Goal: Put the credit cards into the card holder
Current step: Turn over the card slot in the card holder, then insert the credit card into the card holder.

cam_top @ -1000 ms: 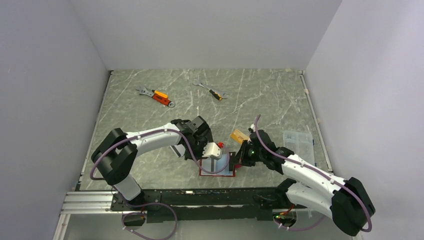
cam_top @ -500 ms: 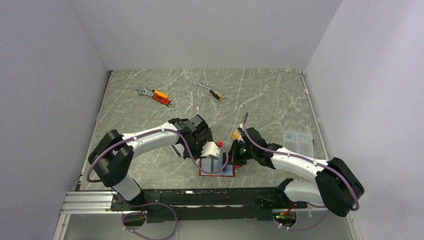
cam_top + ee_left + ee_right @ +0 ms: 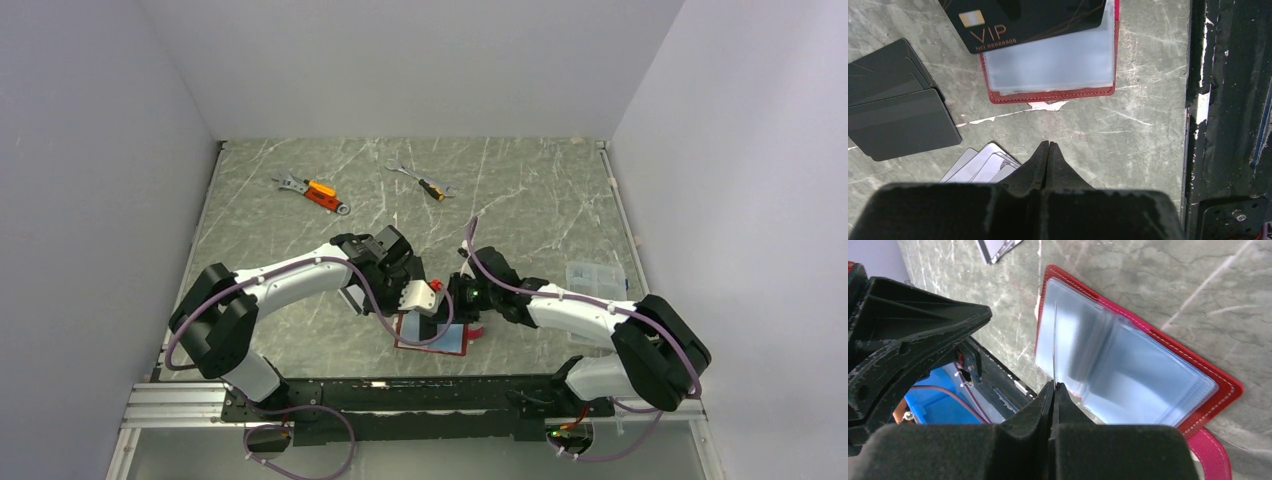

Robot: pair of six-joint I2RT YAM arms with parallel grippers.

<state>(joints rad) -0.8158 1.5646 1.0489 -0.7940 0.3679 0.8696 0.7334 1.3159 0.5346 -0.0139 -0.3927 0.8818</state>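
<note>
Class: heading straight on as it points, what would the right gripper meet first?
Likely the open card holder: the right gripper aims its held card at its pale inside; depth unclear.

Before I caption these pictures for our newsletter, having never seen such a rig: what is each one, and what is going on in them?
Two robot arms stand at the near edge of a marble-look table. One picture is from a fixed camera above and behind them. The other two come from cameras on each wrist, so each shows its own fingers. The right gripper is shut on a thin card, seen edge-on, over the open red card holder. It is probably the black VIP card in the left wrist picture. The left gripper is shut and empty. Beside it lie dark cards and silver cards. Farther off are two wrenches, one orange-handled, and a clear box.
</note>
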